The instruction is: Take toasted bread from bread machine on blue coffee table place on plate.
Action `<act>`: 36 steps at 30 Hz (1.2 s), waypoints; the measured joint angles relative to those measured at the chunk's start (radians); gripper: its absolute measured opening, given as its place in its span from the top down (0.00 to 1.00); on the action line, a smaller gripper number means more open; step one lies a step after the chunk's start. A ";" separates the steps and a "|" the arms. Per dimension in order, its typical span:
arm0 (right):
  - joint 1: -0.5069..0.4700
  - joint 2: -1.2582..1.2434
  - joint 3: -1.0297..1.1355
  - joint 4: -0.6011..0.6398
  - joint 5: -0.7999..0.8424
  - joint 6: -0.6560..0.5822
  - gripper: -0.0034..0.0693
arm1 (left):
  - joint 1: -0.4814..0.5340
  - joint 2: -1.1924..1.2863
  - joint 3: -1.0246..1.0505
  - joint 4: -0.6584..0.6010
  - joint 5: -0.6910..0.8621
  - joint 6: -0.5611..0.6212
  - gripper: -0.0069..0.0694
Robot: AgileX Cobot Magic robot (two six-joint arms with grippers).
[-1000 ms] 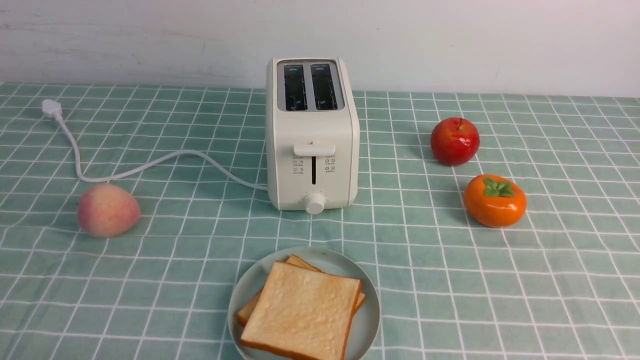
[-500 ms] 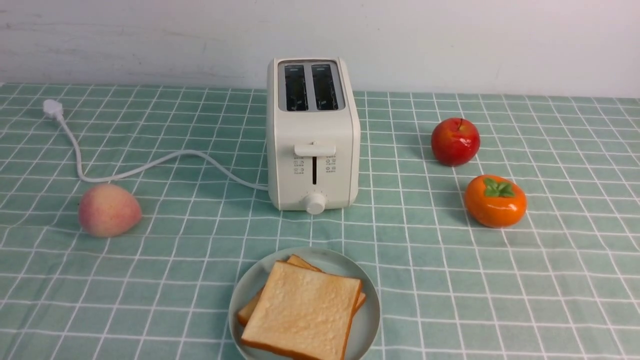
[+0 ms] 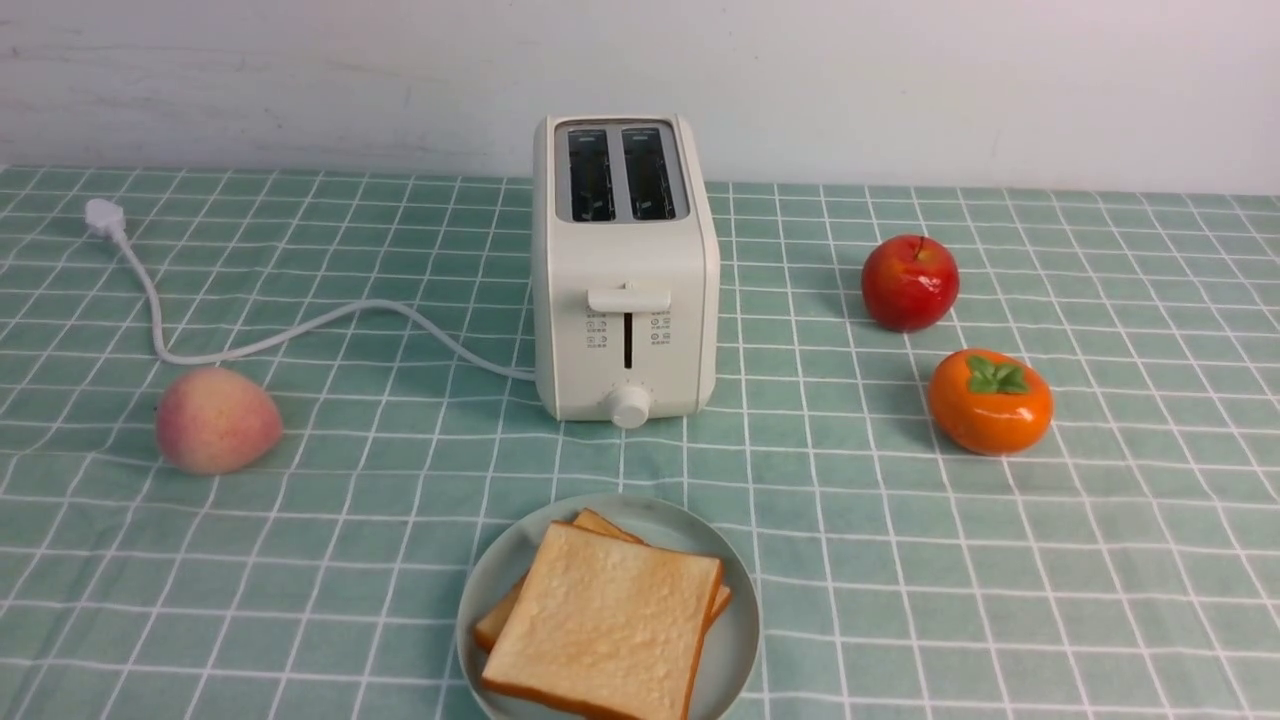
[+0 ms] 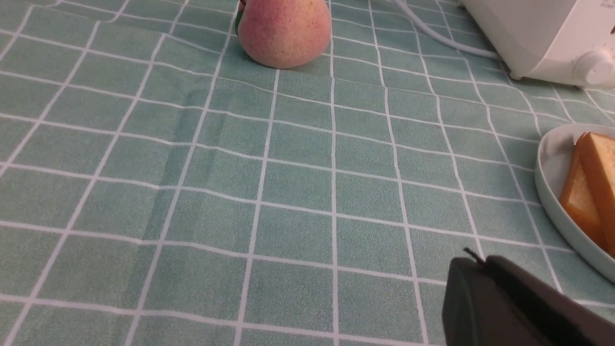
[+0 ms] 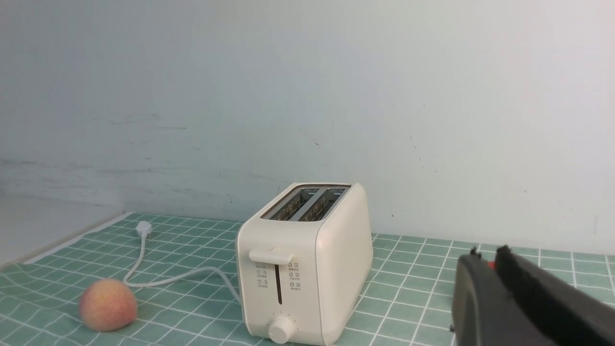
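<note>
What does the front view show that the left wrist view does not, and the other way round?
Only the front view shows the shiny red apple, the orange persimmon with green leaves and the empty top slots of the cream-white boxy toaster. Only the left wrist view shows the dark left gripper, shut and holding nothing. Both show the pink-yellow peach, the two golden toast slices stacked on the round pale blue-green plate, and the teal grid-patterned tablecloth.
</note>
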 joint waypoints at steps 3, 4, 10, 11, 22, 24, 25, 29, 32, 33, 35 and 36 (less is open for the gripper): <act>0.000 0.000 0.000 0.025 -0.006 -0.007 0.88 | 0.000 0.000 0.000 0.000 0.000 0.000 0.91; 0.000 0.000 0.000 0.062 -0.006 -0.028 0.88 | 0.000 0.000 0.000 0.000 0.000 0.000 0.90; 0.000 0.002 0.000 0.456 -0.006 -0.389 0.87 | 0.000 0.000 0.000 0.000 0.001 0.000 0.89; 0.000 0.002 0.000 0.498 -0.006 -0.448 0.87 | 0.000 0.000 0.000 0.000 0.001 0.000 0.89; -0.026 -0.035 0.120 0.602 -0.005 -0.582 0.85 | 0.000 0.000 0.000 0.000 0.002 0.000 0.88; -0.075 -0.069 0.166 0.591 -0.007 -0.582 0.85 | 0.000 0.000 0.000 0.000 0.002 0.000 0.87; -0.116 -0.088 0.203 0.584 -0.007 -0.582 0.84 | 0.000 0.000 0.000 0.000 0.002 0.000 0.87; -0.288 -0.156 0.333 0.577 0.054 -0.582 0.84 | 0.000 0.000 0.000 0.000 0.003 0.000 0.87; -0.402 -0.216 0.349 0.577 0.272 -0.581 0.83 | 0.000 0.000 0.000 0.000 0.003 0.000 0.86; -0.438 -0.230 0.347 0.573 0.327 -0.581 0.83 | 0.000 0.000 0.000 0.000 0.003 0.000 0.86; -0.461 -0.237 0.346 0.568 0.336 -0.581 0.83 | 0.000 0.000 0.000 -0.001 0.003 0.000 0.86; -0.485 -0.238 0.344 0.561 0.341 -0.581 0.82 | 0.000 0.000 0.000 -0.001 0.004 0.000 0.86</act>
